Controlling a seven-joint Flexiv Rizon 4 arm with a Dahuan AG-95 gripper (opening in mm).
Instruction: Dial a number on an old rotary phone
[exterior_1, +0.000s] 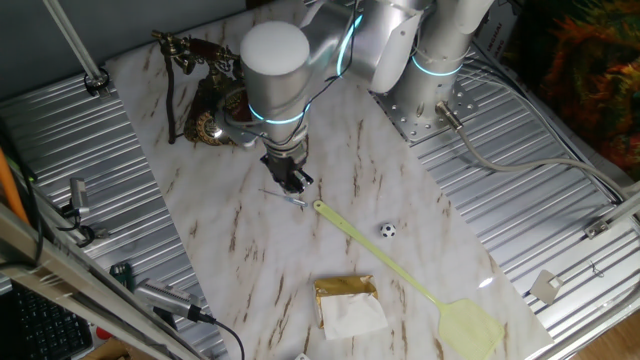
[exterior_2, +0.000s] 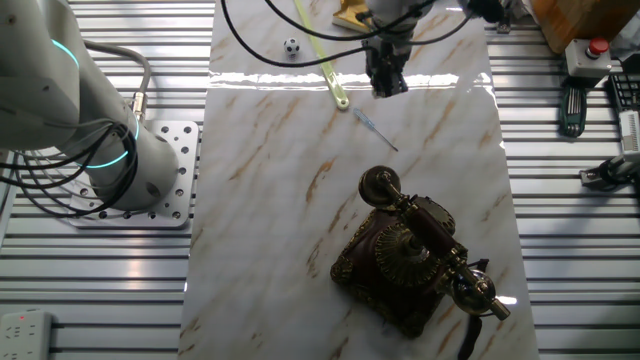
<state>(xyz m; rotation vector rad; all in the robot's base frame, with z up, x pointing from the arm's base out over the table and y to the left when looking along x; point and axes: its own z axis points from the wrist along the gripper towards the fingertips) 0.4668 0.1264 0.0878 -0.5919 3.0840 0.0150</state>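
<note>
A white marble-patterned tabletop (exterior_2: 260, 200) carries an ornate bronze-brown rotary phone (exterior_2: 410, 262) with a red-and-brass handset on its cradle. The black claw (exterior_2: 385, 82) hovers well apart, beyond the phone's dial side; whether its fingers are apart is unclear.

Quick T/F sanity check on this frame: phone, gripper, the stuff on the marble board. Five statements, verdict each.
1. The handset rests on the cradle of the old rotary phone. True.
2. The gripper is touching the phone's dial. False: it is apart from the phone, above the marble board near the end of the fly swatter's handle.
3. A yellow-green fly swatter lies on the board. True.
4. The small soccer-ball-patterned ball sits on top of the phone. False: it lies on the board beside the swatter's handle.
5. A thin pen-like stick lies on the board between gripper and phone. True.
</note>
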